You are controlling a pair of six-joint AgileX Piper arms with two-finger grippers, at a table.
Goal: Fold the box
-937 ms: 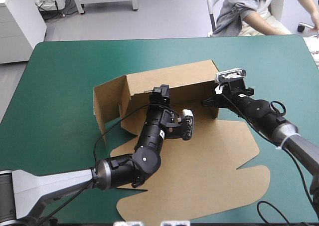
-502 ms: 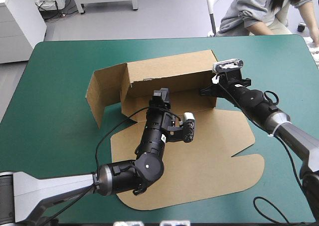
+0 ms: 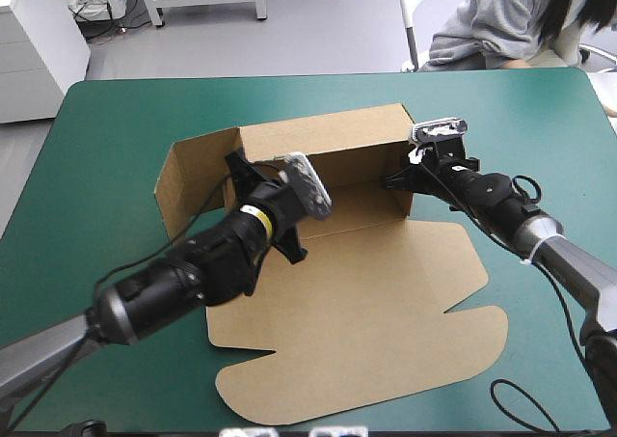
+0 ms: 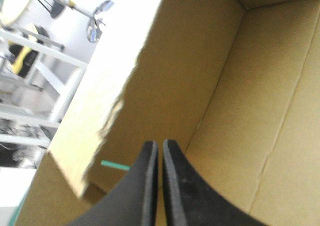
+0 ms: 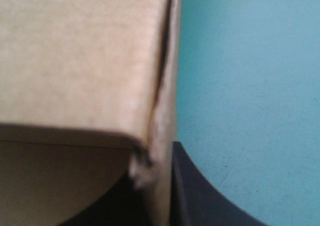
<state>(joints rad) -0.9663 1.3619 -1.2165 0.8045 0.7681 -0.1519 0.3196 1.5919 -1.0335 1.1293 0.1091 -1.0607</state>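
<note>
Brown box [image 3: 337, 263] near the middle of the teal-green desk [image 3: 106, 128], only partly raised. Long back wall [image 3: 328, 143] upright on the far side; side flap [image 3: 188, 181] standing loose, swung outward at the left end; short end wall [image 3: 411, 204] up at the right end. Floor strip flat between those walls, and the broad lid panel [image 3: 366, 341] with its rounded tabs lying flat on the cover toward the near edge.

From the left wrist: the box's inside, back wall meeting floor along a crease, an inner corner farther ahead, a sliver of teal-green low beside the fingertips.

Left end effector [image 4: 157, 144] over the box's left part, near the rear corner, aimed at the back wall. Black fingers [image 4: 142, 188] closed into one narrow arch, only a thin slit between them. Contact of tips with wall: cannot tell.

Right end effector [image 3: 398, 179] at the box's right end, gripping the short end wall near its top, close to the rear corner. From the right wrist: the wall's frayed edge running down between the two fingers, one on the outer side next to bare cover, the other dark under the board on the inner side. Left and right end effectors well apart, the length of the back wall between them.
</note>
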